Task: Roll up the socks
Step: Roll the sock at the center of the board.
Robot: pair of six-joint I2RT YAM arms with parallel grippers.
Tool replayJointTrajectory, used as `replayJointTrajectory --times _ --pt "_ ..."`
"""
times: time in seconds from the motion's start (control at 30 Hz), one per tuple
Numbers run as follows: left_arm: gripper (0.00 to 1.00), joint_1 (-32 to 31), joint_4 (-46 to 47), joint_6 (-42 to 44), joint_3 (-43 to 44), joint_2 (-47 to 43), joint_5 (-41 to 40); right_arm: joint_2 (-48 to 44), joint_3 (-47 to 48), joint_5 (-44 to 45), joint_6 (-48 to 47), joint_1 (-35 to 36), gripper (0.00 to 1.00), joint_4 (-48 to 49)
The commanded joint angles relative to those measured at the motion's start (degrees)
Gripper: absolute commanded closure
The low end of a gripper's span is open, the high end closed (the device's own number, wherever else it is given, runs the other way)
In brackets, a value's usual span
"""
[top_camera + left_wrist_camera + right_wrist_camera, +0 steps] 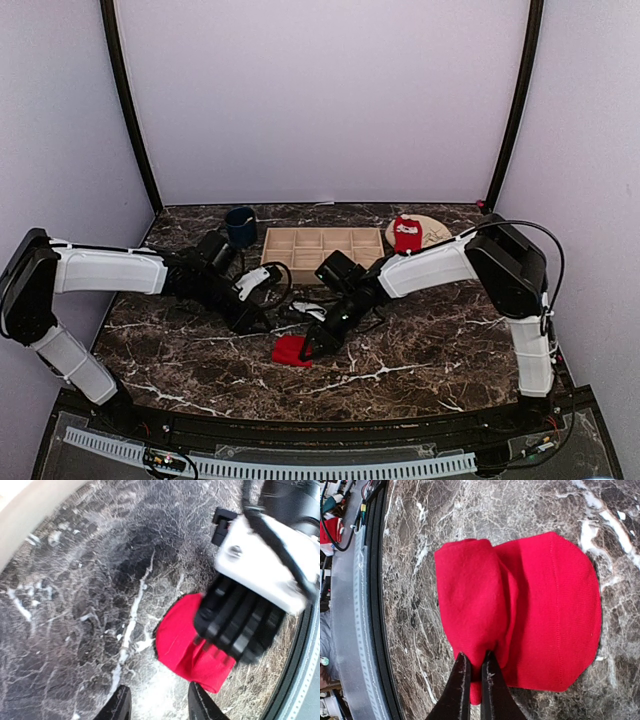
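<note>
Overhead view: the near sock (290, 350), a partly folded plain red lump, lies on the marble table (440, 340) at about 6 o'clock from the wooden tray (268, 250), well apart from it. The right gripper (316, 342) comes in from 2 o'clock and touches the lump's right edge, with its arm lying across the table in front of the tray. The left gripper (258, 312) sits at about 11 o'clock from the near sock, between it and the tray; from this height its jaws are too small to read. A dark blue mug (240, 225) stands at 10 o'clock from the tray. At 3 o'clock a tan plate (434, 230) carries the second sock (406, 233), which is red with white print.

Left wrist view: the left gripper (157, 706) has its jaws apart with only bare table between them. The near sock (177, 645) lies at 1 o'clock from them. The right gripper (235, 630) covers its right half, black fingers pressed onto the cloth. A pale tray corner (30, 510) fills the 10 o'clock corner.

Right wrist view: the right gripper (475, 677) has its jaws together, pinching a raised fold of the near sock (550, 615) at its 6 o'clock edge. The fold bulges on the left and a flat rounded flap spreads towards 3 o'clock. The table's dark rim (377, 605) runs along 9 o'clock.
</note>
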Motion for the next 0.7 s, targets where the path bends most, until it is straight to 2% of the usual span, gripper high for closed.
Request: replayJointTrajectory --times 0.0,0.2,0.43,0.67 --pt "0.59 -1.8 5.8 1.4 -4.0 -5.6 -3.8 3.4 1.7 -1.1 0.7 -1.1 0.98 -5.3" --pt "0.58 -6.9 7.0 5.3 -6.3 -8.6 -7.9 5.5 4.4 -3.7 1.0 -1.9 0.98 -8.4" --pt "0.46 -12.4 5.0 9.7 -4.9 -5.7 -11.7 8.2 7.9 -5.4 1.4 -2.1 0.98 -11.4" --pt "0.45 -15.2 4.5 13.0 -3.9 -4.0 -14.1 9.4 9.4 -6.0 0.9 -2.1 0.97 -13.1"
